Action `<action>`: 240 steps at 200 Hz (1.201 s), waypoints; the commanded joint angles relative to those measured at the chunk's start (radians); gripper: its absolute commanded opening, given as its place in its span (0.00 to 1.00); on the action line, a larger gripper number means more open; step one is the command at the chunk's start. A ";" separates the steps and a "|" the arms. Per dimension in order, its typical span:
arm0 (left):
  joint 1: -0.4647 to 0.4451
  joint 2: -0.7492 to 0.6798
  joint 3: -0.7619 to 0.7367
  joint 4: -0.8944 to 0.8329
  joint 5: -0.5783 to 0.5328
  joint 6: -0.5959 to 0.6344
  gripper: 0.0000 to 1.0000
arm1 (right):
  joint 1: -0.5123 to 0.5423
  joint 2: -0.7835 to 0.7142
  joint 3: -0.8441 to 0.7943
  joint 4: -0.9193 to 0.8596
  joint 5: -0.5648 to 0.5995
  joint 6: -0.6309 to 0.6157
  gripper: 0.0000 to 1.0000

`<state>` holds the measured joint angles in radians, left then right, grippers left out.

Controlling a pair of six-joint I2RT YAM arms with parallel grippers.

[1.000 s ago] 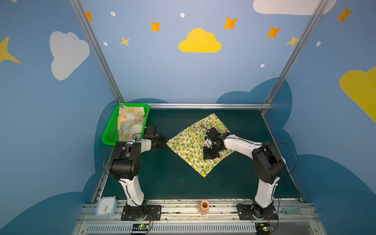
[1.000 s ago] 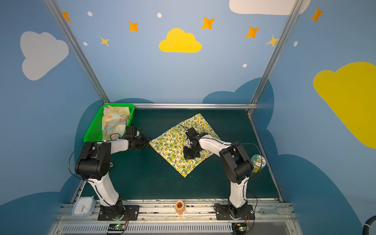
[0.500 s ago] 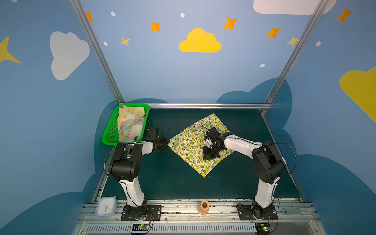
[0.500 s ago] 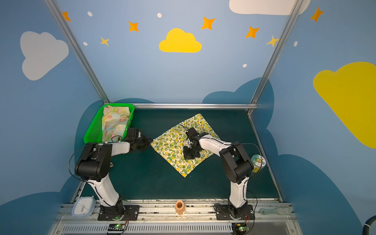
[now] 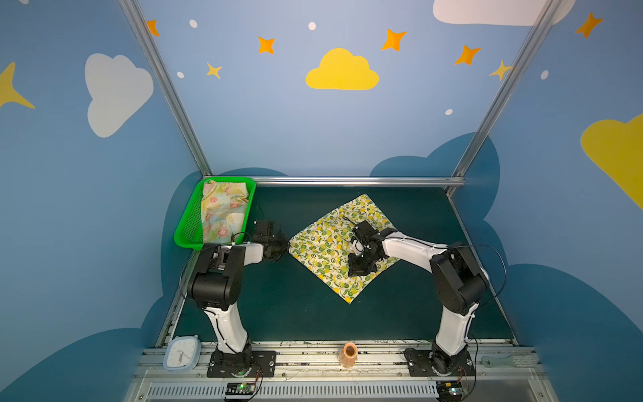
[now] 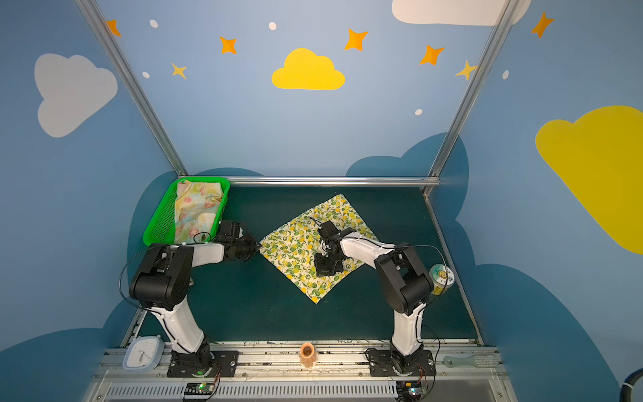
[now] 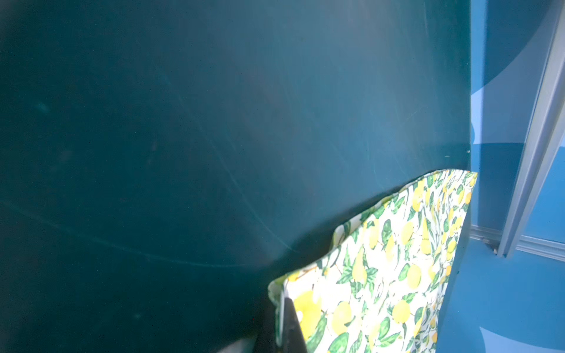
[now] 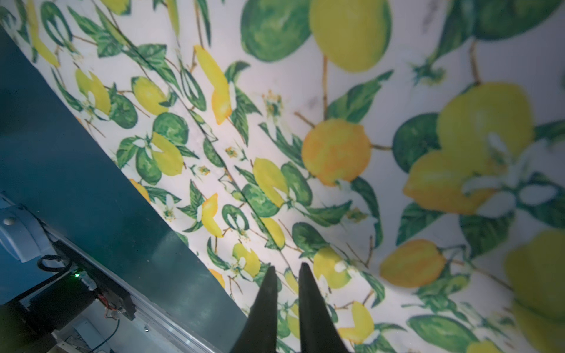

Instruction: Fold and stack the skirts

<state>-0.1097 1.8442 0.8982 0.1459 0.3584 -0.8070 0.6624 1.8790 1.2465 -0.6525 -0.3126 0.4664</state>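
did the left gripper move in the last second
Yes: the left gripper moved slightly, closing on the corner of the lemon skirt.

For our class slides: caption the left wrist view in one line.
Left hand pinches a corner of the lemon-print skirt, dark green table beyond.

Green basket (image 5: 188, 226) back left on mat (image 5: 295, 313); blue clock (image 5: 181, 355), orange cup (image 5: 350, 353) by front rail; tin (image 6: 441, 276) right.

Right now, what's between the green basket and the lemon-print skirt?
In both top views, just the left arm's fingers, shut on a corner of the lemon skirt; otherwise bare table up to the green basket.
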 commanded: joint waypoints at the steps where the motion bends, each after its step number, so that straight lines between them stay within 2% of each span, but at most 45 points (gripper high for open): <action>1: -0.004 0.001 -0.008 -0.045 -0.011 0.019 0.04 | 0.059 -0.058 0.007 -0.077 0.099 -0.052 0.19; 33: -0.004 -0.010 -0.003 -0.055 -0.009 0.026 0.04 | 0.135 -0.075 0.011 -0.127 0.200 -0.095 0.27; 118: -0.003 -0.031 -0.009 -0.071 -0.013 0.034 0.04 | 0.353 -0.016 0.037 -0.173 0.420 -0.163 0.35; 182: -0.001 -0.034 -0.014 -0.073 -0.011 0.035 0.04 | 0.390 0.026 0.028 -0.164 0.490 -0.156 0.35; 240: 0.002 -0.034 -0.014 -0.074 -0.009 0.031 0.04 | 0.402 0.045 0.006 -0.149 0.493 -0.154 0.34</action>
<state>-0.1112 1.8351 0.8982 0.1219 0.3561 -0.7891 1.0523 1.9018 1.2659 -0.7971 0.1616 0.3134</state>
